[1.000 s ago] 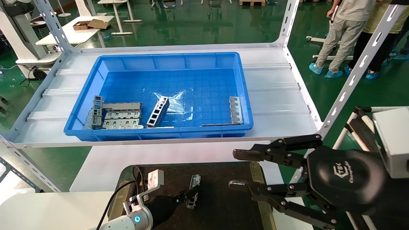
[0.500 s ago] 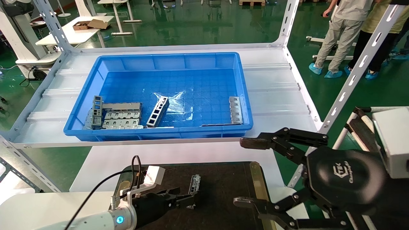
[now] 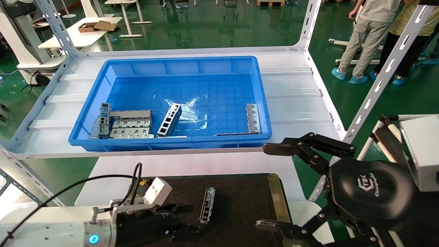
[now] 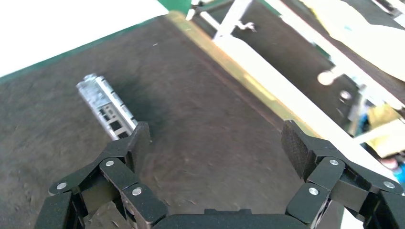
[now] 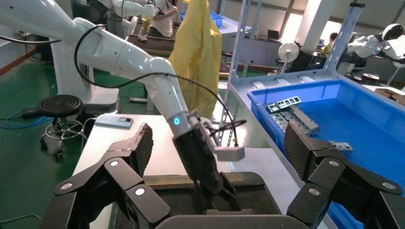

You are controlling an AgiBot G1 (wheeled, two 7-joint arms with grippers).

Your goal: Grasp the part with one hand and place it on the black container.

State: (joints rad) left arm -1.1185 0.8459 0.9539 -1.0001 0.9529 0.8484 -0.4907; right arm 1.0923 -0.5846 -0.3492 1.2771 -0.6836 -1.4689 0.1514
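The part (image 3: 207,204), a slim grey metal bracket with cutouts, lies flat on the black container (image 3: 240,202), just left of its middle. My left gripper (image 3: 190,222) is open and empty, low over the tray, a little left of the part and not touching it. In the left wrist view the part (image 4: 106,106) lies beyond one fingertip on the rough black surface (image 4: 205,109), and the gripper (image 4: 216,138) has nothing between its jaws. My right gripper (image 3: 268,187) is wide open and empty, above the tray's right brass strip (image 3: 276,199); it also shows in the right wrist view (image 5: 218,140).
A large blue bin (image 3: 90,103) stands on the white shelf behind the tray. It holds a ladder-like strip (image 3: 169,119), tabbed plates (image 3: 130,127) and another plate (image 3: 253,117). Slanted shelf posts (image 3: 384,75) rise at both sides. People stand at the far right.
My left gripper has let go of the part and drawn back to the left; the part now lies alone on the tray. My right gripper's jaws have spread wider.
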